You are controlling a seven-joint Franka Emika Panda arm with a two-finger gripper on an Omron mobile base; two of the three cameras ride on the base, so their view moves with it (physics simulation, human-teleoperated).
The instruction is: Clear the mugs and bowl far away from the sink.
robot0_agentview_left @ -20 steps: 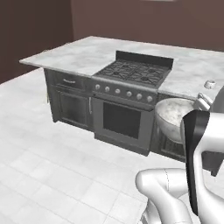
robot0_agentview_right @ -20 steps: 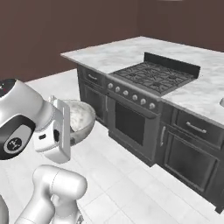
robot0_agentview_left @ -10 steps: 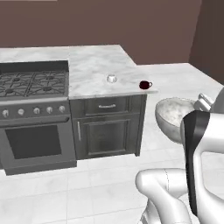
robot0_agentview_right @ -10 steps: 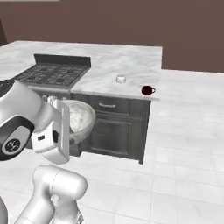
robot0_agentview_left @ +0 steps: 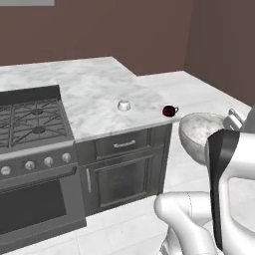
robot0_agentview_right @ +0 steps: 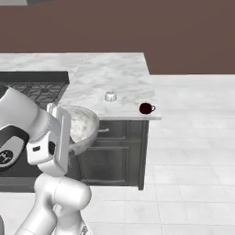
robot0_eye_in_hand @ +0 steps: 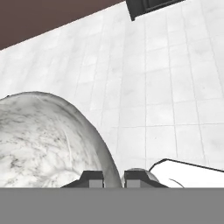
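The bowl [robot0_agentview_left: 199,128] [robot0_agentview_right: 81,123], speckled grey-white and glossy, hangs in the air beside the island's end, level with the cabinet fronts. My gripper [robot0_eye_in_hand: 113,177] is shut on its rim, one fingertip on each side of the wall, and the bowl [robot0_eye_in_hand: 43,140] bulges to the left over the tiled floor. One small pale mug [robot0_agentview_left: 123,105] [robot0_agentview_right: 110,96] stands on the marble counter [robot0_agentview_left: 99,87] [robot0_agentview_right: 114,73] near its front edge, well apart from the bowl. The sink is out of view.
A dark red cup [robot0_agentview_left: 169,110] [robot0_agentview_right: 145,108] sits at the counter's corner. The black stove [robot0_agentview_left: 30,119] [robot0_agentview_right: 32,89] lies left of the cups. Dark cabinet doors [robot0_agentview_left: 124,172] run below the counter. White tiled floor [robot0_agentview_right: 193,137] stretches to the right before a brown wall.
The whole picture has shifted, so the base has driven: the stove has slid to the left and the counter's end with both cups is nearer. The bowl stays in my shut gripper.
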